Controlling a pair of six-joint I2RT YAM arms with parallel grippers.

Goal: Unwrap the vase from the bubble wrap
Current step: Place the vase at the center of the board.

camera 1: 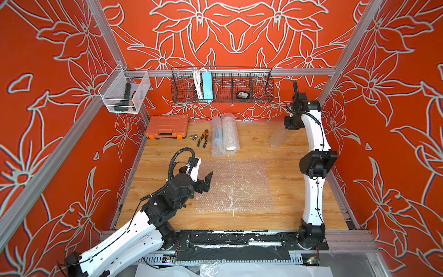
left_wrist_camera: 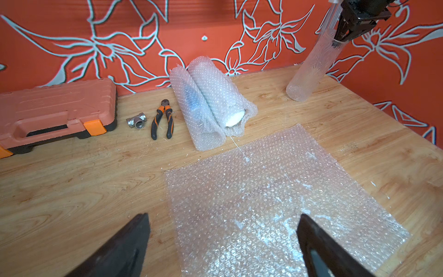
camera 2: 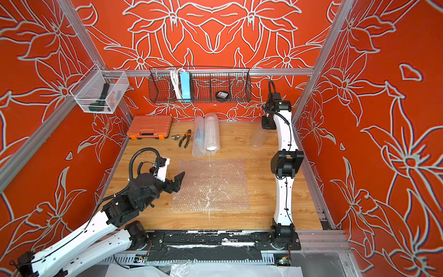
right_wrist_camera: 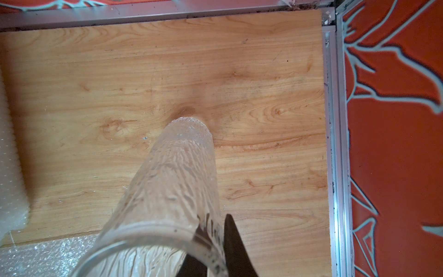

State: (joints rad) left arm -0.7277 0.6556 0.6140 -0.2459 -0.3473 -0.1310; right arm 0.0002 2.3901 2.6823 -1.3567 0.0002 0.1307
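Right pincer (right_wrist_camera: pixel 219 227) clamping vase (right_wrist_camera: pixel 177 172) rim, left pincer (left_wrist_camera: pixel 223 215) agape, basket (camera 1: pixel 261 89) holding power strip (camera 1: pixel 206 85)

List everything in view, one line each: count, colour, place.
flat bubble wrap sheet: 1, clear, table centre.
bubble wrap rolls: 2, clear, behind sheet.
vase: 1, clear glass, tilted, far right.
tool case: 1, orange, far left.
pliers: 1, black-orange, beside case.
tee fitting: 1, silver, between them.
wire basket: 1, black, back wall.
power strip: 1, blue, in wire basket.
mesh basket: 1, white, left rail.
left claw: 1, black, open at sheet's edge.
right claw: 1, black, shut on vase rim.
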